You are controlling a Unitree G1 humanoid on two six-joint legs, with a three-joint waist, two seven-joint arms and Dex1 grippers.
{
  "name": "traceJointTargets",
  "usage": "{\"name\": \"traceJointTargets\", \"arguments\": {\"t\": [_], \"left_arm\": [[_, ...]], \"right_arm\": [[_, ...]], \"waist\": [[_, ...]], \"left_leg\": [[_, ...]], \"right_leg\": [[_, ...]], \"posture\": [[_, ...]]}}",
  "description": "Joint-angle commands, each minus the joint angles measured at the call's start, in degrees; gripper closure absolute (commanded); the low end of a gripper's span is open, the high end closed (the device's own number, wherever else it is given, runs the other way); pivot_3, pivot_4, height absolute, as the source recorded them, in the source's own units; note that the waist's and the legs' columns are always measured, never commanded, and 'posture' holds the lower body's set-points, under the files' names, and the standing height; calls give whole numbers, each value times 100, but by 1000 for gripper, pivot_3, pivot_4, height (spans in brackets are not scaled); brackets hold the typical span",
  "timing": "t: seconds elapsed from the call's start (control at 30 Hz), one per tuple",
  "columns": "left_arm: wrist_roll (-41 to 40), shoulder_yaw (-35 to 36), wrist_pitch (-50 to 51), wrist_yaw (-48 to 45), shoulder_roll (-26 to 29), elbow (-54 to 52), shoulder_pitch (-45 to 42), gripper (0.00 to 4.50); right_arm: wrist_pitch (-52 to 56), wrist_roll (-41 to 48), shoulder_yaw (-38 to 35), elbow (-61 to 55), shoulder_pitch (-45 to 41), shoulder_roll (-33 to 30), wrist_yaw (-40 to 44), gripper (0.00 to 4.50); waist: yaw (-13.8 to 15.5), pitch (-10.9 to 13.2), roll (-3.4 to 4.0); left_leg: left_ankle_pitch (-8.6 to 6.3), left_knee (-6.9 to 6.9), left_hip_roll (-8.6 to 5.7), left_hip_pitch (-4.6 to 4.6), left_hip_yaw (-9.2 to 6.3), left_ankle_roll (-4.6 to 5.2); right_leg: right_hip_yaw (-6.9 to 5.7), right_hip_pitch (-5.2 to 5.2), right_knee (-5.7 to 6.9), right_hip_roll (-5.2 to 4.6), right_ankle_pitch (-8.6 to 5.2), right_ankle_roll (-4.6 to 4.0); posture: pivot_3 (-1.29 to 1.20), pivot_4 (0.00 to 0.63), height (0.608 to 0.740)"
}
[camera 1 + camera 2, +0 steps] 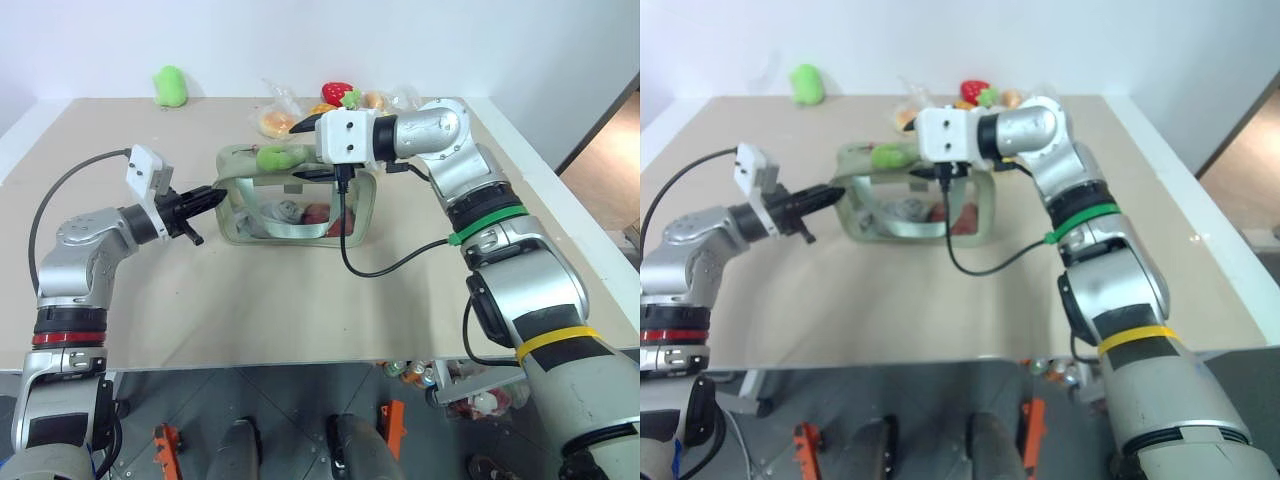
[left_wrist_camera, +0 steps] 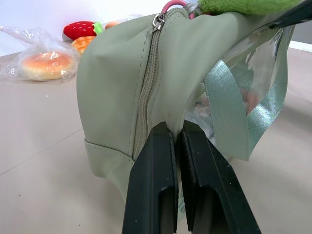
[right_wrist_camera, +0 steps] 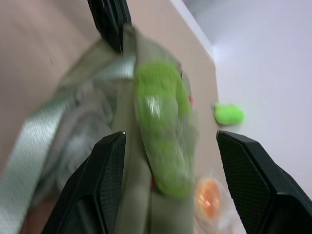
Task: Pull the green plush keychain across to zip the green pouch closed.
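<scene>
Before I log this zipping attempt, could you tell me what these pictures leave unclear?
- Zipper track along the top of the green pouch: head views, covered by the right gripper and its white wrist block.
- Green plush keychain: right wrist view, blurred; contact with the open fingers unclear.
- What the shut left gripper pinches at the pouch's end: left wrist view, hidden behind its own fingers.
- Pouch contents: too small, behind the strap.

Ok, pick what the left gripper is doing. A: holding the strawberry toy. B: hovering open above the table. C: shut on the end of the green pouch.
C: the left gripper is pinched shut on the fabric at the green pouch's end, beside its zipper.
</scene>
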Motion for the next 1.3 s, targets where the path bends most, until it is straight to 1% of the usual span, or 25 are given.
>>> {"name": "traceJointTargets", "arguments": {"t": [0.03, 0.27, 0.3, 0.73, 1.03, 1.1, 1.17, 1.2, 1.27, 1.3], "left_arm": [[-17, 78, -13, 32, 78, 5, -63, 4500], [10, 56, -33, 24, 75, 77, -63, 4500], [5, 61, -24, 28, 77, 64, -55, 4500], [-19, 92, 0, 117, 59, -32, 2, 4500], [-25, 67, 8, 121, 61, 3, -23, 4500], [-27, 67, 9, 117, 66, 23, -43, 4500], [-30, 70, 10, 113, 71, 36, -52, 4500], [-31, 71, 13, 113, 73, 35, -51, 4500], [-28, 68, 4, 107, 78, 40, -47, 4500], [-26, 66, 4, 107, 78, 40, -46, 4500]], "right_arm": [[302, 372, -253, -318, -44, 58, 308, 1446], [728, 430, -278, -281, -21, 229, 257, 1446], [751, 414, -283, -281, -22, 239, 242, 1688], [783, 252, -246, -219, -22, 184, 50, 1688], [973, 367, -200, -536, 207, 106, 570, 1688], [999, 357, -222, -544, 217, 98, 614, 2044], [1002, 340, -236, -540, 218, 91, 589, 2578], [1011, 342, -238, -548, 220, 85, 598, 3072], [1033, 325, -233, -530, 199, 96, 572, 3500], [1049, 299, -236, -499, 171, 103, 504, 4017]], "waist": [[0, 0, 0], [1, 0, 0], [1, 0, 0], [1, 0, 0], [0, 0, 0], [0, 0, 0], [0, 0, 0], [0, 0, 0], [-1, 0, 0], [-1, 0, 0]], "left_leg": [[0, 0, 0, 0, 0, 0], [0, 0, 0, 3, 0, 0], [0, 0, 0, 4, 0, 0], [0, 0, 1, 5, 0, 0], [0, 0, 1, 5, 0, 0], [0, 0, 2, 6, 0, 0], [0, 0, 2, 6, 0, 0], [0, 0, 2, 6, 0, 0], [0, 0, 2, 8, 0, 0], [0, 0, 2, 8, 0, 0]], "right_leg": [[0, 0, 0, 0, 0, 0], [0, 0, 5, 1, -1, -2], [0, 0, 8, 1, -2, -3], [0, -1, 12, 1, -4, -6], [0, -1, 12, 2, -5, -7], [0, -2, 14, 3, -5, -7], [0, -1, 14, 3, -5, -7], [0, -1, 14, 3, -5, -7], [0, -1, 14, 3, -6, -9], [0, -1, 15, 3, -6, -9]], "posture": [[0, 150, 740], [0, 150, 740], [0, 150, 740], [0, 150, 740], [0, 150, 740], [0, 150, 740], [0, 150, 740], [0, 150, 740], [0, 150, 740], [0, 150, 740]]}}
